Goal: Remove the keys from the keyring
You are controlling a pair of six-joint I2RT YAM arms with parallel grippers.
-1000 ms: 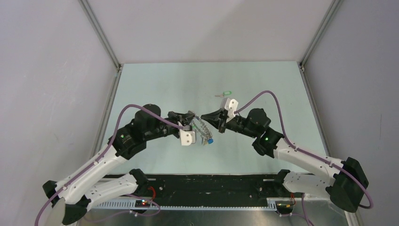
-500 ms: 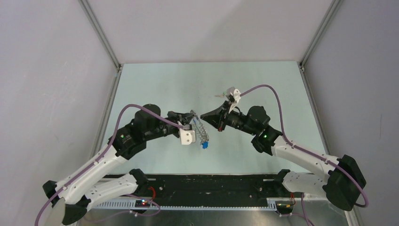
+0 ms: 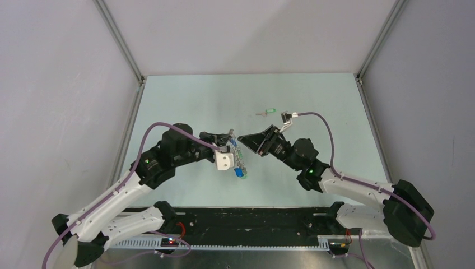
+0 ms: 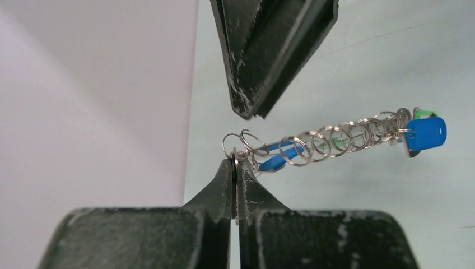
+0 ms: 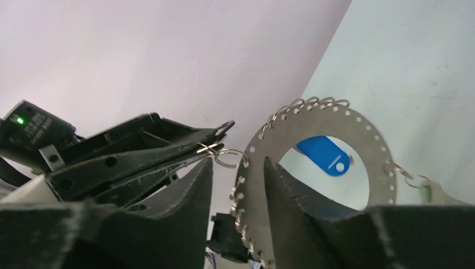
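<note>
The left gripper (image 4: 236, 162) has its fingers pressed tight together on one small split loop at the near end of the keyring (image 5: 326, 110). It holds the whole bunch up off the table (image 3: 185, 106), about the middle of it. The right gripper (image 3: 242, 138) points in from 3 o'clock with its fingers only a narrow way apart. Its tips are just beside the ring but not touching it, as far as I can see.

To my eye the job now is to catch one key and work it off. I'd want the right fingers to go for the blue-headed key (image 4: 427, 133) at the far, 5 o'clock end. They should grip its head rather than the little loops and draw it along the loop's split. A sideways tug would likely just swing the lot.

The keyring itself is a flat silver band pierced with holes all round, with small wire loops threaded through them. A blue tag (image 5: 325, 155) shows through its middle. One green-headed key (image 3: 270, 111) lies loose on the table at 1 o'clock, well apart.
</note>
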